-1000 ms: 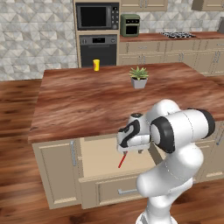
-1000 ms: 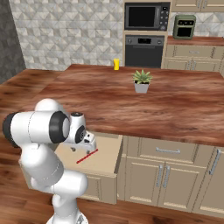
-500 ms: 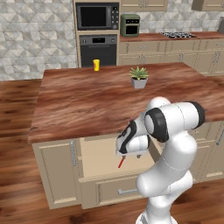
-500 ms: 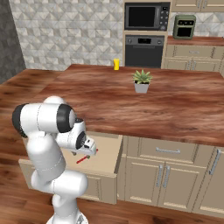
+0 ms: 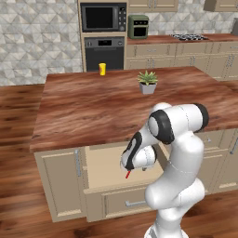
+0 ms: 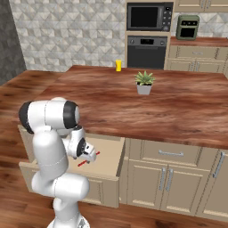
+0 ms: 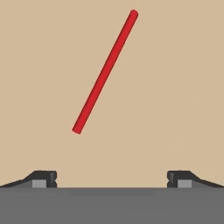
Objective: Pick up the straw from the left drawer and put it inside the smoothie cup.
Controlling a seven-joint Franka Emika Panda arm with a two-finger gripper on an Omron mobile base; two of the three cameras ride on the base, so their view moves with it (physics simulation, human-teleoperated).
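Since a second ago the arm has folded lower and the gripper (image 5: 130,170) has dropped closer to the open left drawer (image 5: 100,163), hand now pointing down into it. Left base view: drawer pulled out from under the island counter (image 5: 93,111), the hand covers most of the straw (image 5: 127,175), just a short red end pokes out below the wrist; the yellow smoothie cup (image 5: 102,69) stands at the far edge of the counter, well apart from the drawer, and the potted plant (image 5: 147,82) sits to its right, nearer the middle. Right base view: same drawer seen from the other side, tan floor visible past the arm; the straw shows as a red line on the drawer floor just beside the hand, partly cut by it; cup stands upright near the back edge, plant in front and to the right of it. Hand view: full length of the straw lies flat on the tan drawer floor, slanted, its near end above and between the two fingertips (image 7: 43,178); the tips stand wide apart, nothing between them, not touching the straw.
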